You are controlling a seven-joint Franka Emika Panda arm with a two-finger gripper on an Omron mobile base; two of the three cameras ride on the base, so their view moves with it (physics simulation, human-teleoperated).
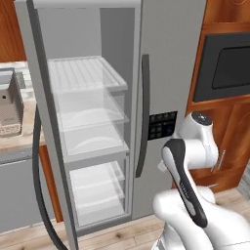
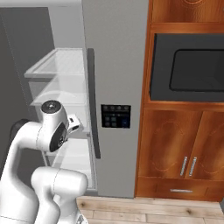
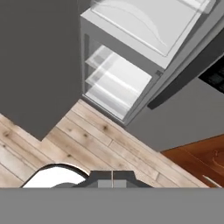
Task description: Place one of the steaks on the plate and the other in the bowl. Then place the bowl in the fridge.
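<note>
We faced the fridge (image 1: 171,58), its left door swung wide across the left of frame, shelves (image 1: 88,73) bare, our pincer (image 3: 112,178) pressed together and empty above the floor (image 3: 87,140). We judged the risk plain: with no bowl or steaks in sight, the folded arm could clip that door while backing off.

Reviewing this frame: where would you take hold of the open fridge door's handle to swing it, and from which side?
Grip the dark handle of the open fridge door around its middle stretch, where the long upright bar bows clear of the door's outer face. Come in from that outer side, away from the shelves, with the jaws level so they straddle the bar.
</note>
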